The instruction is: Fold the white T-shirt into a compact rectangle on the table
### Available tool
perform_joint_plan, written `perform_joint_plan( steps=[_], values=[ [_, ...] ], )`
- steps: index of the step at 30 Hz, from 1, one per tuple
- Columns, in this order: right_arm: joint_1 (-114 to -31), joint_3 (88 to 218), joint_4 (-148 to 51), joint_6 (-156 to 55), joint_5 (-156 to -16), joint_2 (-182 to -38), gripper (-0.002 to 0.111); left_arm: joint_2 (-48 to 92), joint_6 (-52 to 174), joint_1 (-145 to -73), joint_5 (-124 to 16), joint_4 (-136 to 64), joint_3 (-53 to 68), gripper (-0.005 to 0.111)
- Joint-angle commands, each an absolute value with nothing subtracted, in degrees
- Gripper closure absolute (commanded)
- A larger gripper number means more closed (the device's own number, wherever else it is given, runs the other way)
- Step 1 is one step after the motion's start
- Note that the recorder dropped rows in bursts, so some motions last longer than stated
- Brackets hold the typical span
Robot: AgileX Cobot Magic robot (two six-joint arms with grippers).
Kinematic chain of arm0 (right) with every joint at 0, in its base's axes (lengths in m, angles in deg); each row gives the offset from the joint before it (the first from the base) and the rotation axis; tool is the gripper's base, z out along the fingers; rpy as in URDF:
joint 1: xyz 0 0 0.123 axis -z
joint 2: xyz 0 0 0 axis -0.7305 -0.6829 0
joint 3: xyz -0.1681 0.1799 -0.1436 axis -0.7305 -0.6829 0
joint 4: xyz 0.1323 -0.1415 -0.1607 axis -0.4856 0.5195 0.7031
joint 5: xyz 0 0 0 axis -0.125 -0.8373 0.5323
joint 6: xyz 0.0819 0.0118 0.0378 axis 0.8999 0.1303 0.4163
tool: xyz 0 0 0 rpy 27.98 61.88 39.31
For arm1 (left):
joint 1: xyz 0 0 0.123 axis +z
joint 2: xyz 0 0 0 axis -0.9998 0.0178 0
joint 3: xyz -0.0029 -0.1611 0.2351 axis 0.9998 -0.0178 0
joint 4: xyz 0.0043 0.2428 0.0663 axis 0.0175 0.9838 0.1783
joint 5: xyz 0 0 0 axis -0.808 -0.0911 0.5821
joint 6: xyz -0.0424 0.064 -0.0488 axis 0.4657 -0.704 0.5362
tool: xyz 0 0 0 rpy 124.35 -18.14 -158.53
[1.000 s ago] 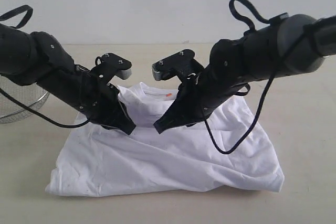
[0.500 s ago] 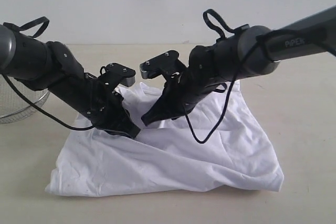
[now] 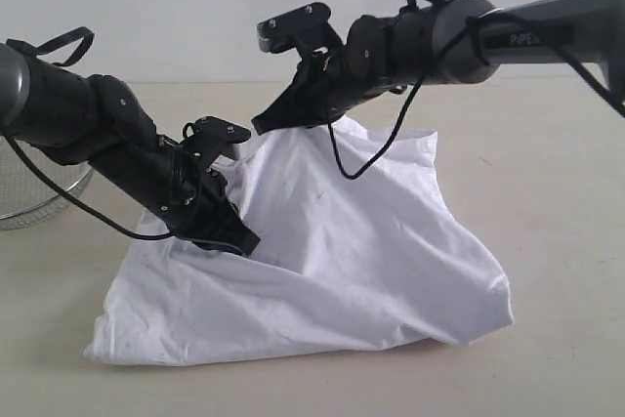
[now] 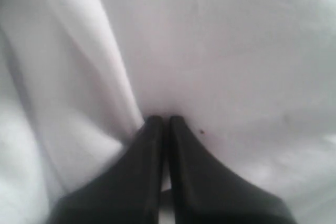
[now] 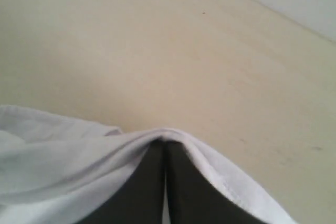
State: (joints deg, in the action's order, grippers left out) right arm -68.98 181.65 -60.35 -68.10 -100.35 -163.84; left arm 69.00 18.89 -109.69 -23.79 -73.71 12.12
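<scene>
Shirt: the white T-shirt [image 3: 371,261] lies mid-table, its near part flat and creased and its far edge raised like a tent.
Table: the pale table [image 3: 566,192] shows bare around the shirt.
Right gripper: the right gripper [image 3: 262,127] hangs above the table with its jaws pinched tight on the shirt's lifted hem. The cloth drapes down from it.
Left gripper: the left gripper [image 3: 246,243] sits low on the shirt's left half, jaws closed on a pinch of cloth.
Basket: a wire basket [image 3: 29,207] stands at the left edge, apart from the shirt.
</scene>
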Motion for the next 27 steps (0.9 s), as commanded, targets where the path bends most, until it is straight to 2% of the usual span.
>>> perform_joint_plan(
  steps=[1, 7, 13, 17, 27],
  values=[
    [-67.01, 182.32, -57.03, -67.96, -106.23, -163.21, 0.109, 69.96, 19.47, -109.75, -22.44, -71.21, 11.6, 0.102],
    [-66.56, 182.32, -53.52, -71.04, -119.13, -161.36, 0.109, 69.85, 19.61, -109.75, -22.44, -71.07, 11.6, 0.102],
    [-65.92, 182.32, -53.26, -70.19, -119.53, -157.88, 0.109, 68.68, 22.06, -109.63, -22.98, -68.13, 11.6, 0.102],
    [-65.79, 182.07, -52.36, -67.13, -126.91, -156.64, 0.109, 67.44, 22.13, -109.63, -23.06, -67.46, 11.7, 0.102],
    [-65.79, 167.37, -50.65, -62.0, -122.71, -156.64, 0.109, 66.58, 22.17, -109.63, -25.95, -66.19, 11.97, 0.102]
  ],
)
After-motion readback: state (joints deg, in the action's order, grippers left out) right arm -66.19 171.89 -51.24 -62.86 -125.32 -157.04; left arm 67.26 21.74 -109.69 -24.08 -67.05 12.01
